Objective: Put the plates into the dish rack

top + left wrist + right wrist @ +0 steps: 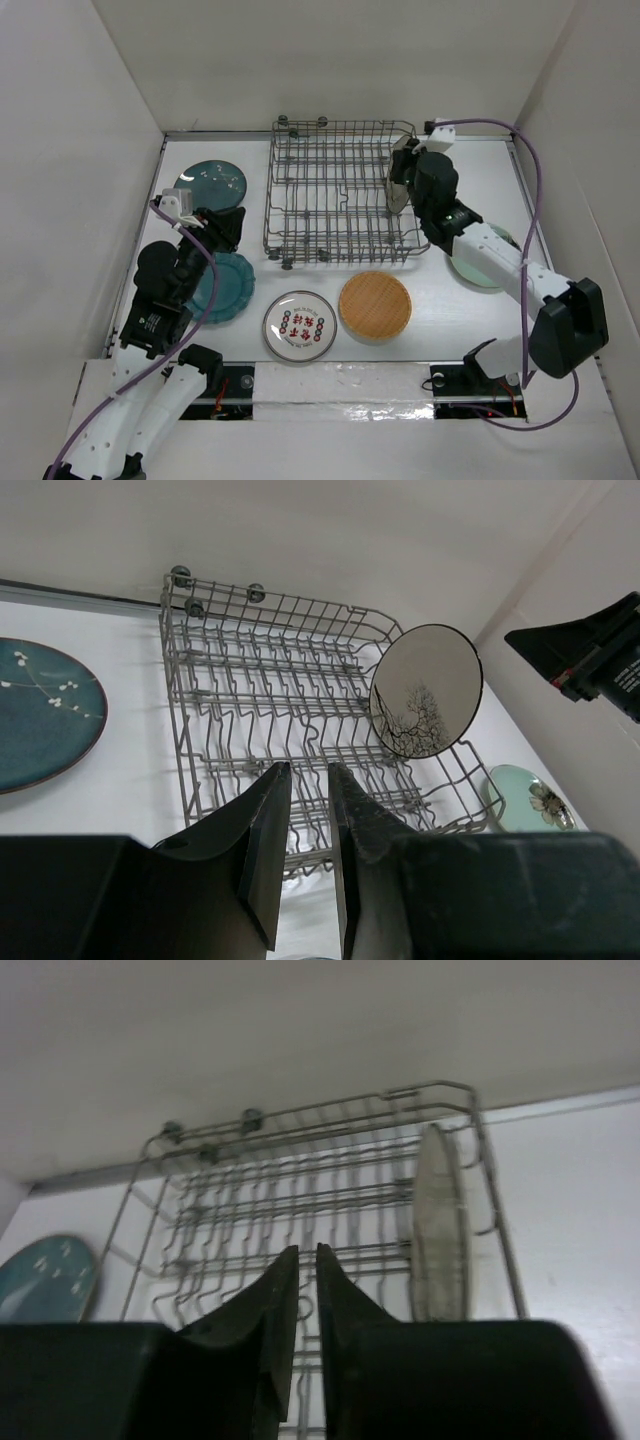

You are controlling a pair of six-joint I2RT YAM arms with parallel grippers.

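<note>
Top view: one of six is loaded, the beige-grey plate (pixel 398 188) standing on edge at the right end of the dish rack (pixel 320 200) with the right gripper (pixel 405 160) just beside it; likely next is the teal scalloped plate (pixel 228 290), flat just near of the left gripper (pixel 224 228), which calls for opened jaws and a rim grab. Left wrist: left gripper (pixel 308 772) pinched almost closed on nothing, rack (pixel 270 680) ahead, racked plate (pixel 425 690) far right. Right wrist: right gripper (pixel 307 1252) closed, empty, plate (pixel 438 1225) edge-on right of it, apart
</note>
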